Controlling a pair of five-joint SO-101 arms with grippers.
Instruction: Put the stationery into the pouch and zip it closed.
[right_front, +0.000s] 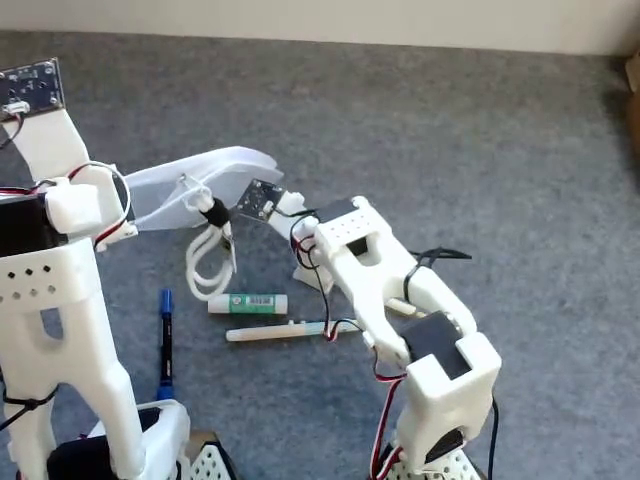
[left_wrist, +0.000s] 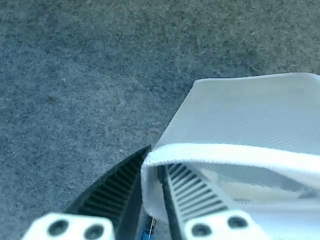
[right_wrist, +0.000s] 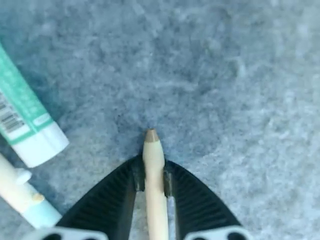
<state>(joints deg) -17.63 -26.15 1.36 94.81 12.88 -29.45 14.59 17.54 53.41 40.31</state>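
A white mesh pouch (right_front: 205, 180) hangs above the carpet, and my left gripper (right_front: 122, 215) is shut on its end. The left wrist view has the pouch's rim (left_wrist: 225, 155) clamped between the black fingers (left_wrist: 115, 190). My right gripper (right_wrist: 154, 182) is shut on a cream pencil (right_wrist: 152, 170) whose brown tip points at the carpet. In the high view that gripper (right_front: 228, 250) sits just below the pouch. A green-and-white glue stick (right_front: 248, 303) (right_wrist: 25, 120), a white pen (right_front: 275, 331) (right_wrist: 20, 195) and a blue pen (right_front: 166, 343) lie on the carpet.
A white looped cord (right_front: 203, 268) dangles under the pouch, beside the right gripper. Grey carpet (right_front: 480, 150) stretches open to the right and the back. The arm bases stand at the front edge.
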